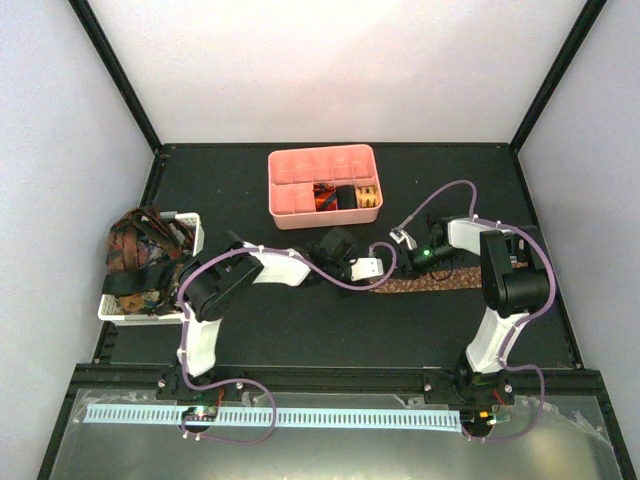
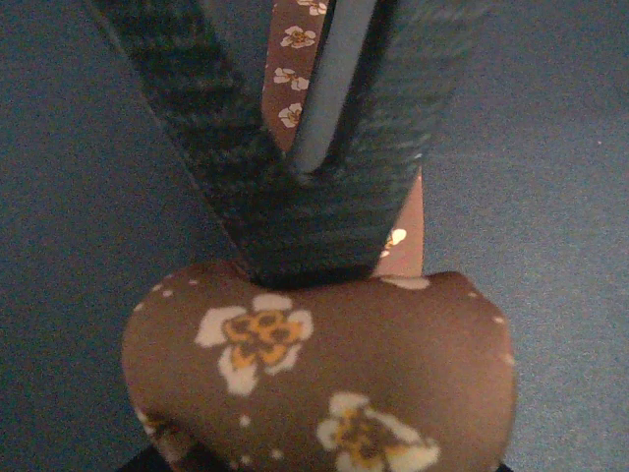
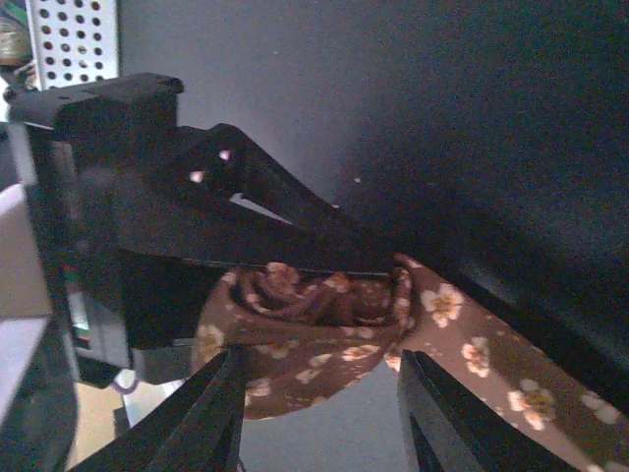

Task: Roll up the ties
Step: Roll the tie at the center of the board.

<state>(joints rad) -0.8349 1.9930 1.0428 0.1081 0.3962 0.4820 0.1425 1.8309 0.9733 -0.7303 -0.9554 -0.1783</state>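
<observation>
A brown tie with a small flower print lies flat on the black table between the arms. Its left end is wound into a roll. My left gripper is shut on that roll; in the left wrist view the roll fills the bottom and hides the jaws. My right gripper is open, with its fingers beyond the roll, and it also shows from above. Its dark fingers stand over the flat strip.
A pink compartmented tray at the back centre holds rolled ties. A white slotted basket at the left edge holds a heap of loose ties. Black table lies in front of the arms.
</observation>
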